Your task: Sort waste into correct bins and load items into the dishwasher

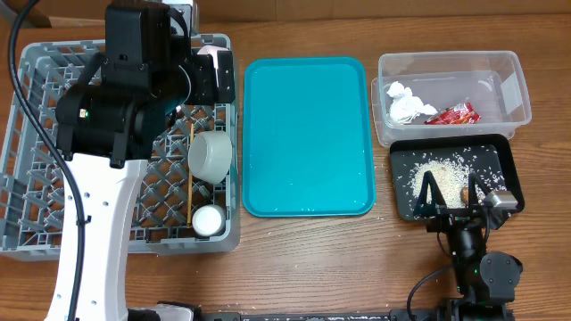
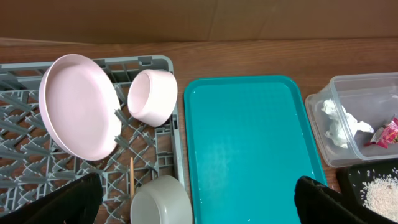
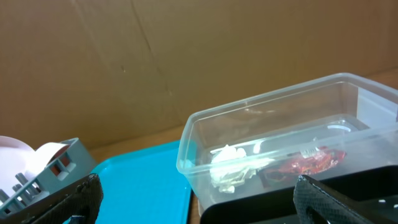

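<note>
left gripper (image 2: 198, 183) is released: its fingers stand wide apart with nothing between them, hanging above the right side of the grey dish rack (image 1: 27, 178). right gripper (image 1: 452, 192) is likewise spread and empty, low over the near edge of the black tray (image 1: 504, 156). in the rack, from the left wrist view, i note the pale pink plate (image 2: 78, 106) standing on edge and tilted, with a small white bowl (image 2: 152, 96) on its side just beside it at the back right corner. nearer the front, the wider grey-white bowl (image 1: 211, 156) sits against the rack's right wall, and a second small white bowl (image 1: 209, 220) rests in the front right corner. wooden chopsticks (image 1: 191, 169) lie flat on the lattice floor beside these two bowls; i cannot tell whether one or two are there. the teal tray (image 1: 308, 134) lies between the rack and the bins, with only a few specks along its near edge. the clear tub (image 1: 451, 62) holds the crumpled white tissue (image 1: 403, 102) at its left end and the red snack wrapper (image 1: 455, 114) near the middle, close to each other. the loose rice (image 1: 442, 174) is heaped on the black tray, which lies just in front of the tub.
</note>
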You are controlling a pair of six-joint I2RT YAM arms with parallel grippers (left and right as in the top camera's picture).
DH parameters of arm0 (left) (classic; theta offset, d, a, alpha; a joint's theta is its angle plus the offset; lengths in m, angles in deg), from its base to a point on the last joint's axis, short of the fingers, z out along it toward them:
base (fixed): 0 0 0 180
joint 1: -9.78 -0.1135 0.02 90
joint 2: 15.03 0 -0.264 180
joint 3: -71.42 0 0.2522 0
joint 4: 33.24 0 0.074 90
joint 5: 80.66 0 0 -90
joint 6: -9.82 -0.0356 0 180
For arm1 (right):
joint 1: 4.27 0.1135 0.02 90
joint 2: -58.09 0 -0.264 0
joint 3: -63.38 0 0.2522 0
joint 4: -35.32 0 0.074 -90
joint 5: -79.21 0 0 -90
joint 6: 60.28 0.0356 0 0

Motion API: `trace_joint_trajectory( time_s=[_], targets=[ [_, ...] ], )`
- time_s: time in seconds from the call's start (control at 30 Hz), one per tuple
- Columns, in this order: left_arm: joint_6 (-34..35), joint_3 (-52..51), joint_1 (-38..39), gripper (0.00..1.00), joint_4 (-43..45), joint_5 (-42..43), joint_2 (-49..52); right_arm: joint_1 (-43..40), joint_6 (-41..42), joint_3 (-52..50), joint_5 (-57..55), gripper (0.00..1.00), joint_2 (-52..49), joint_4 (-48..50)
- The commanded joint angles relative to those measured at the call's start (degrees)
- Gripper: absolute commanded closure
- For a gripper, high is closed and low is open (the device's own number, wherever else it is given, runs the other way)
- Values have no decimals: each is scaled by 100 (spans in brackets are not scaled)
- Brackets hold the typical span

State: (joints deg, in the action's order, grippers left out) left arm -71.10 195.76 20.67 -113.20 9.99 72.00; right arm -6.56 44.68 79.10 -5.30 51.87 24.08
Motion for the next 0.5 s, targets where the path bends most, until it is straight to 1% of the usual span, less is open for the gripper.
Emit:
trace_joint_trajectory(
  time_s=[0.0, 0.13, 0.47],
  targets=[
    [37, 9, 2, 0, 2, 26, -13, -35, -37, -151, -87, 0, 271, -153],
    [35, 9, 2, 0, 2, 26, -13, -24, -22, -151, -79, 0, 581, -704],
    [37, 9, 2, 0, 2, 28, -13, -24, -20, -149, -140, 0, 610, -695]
  ],
)
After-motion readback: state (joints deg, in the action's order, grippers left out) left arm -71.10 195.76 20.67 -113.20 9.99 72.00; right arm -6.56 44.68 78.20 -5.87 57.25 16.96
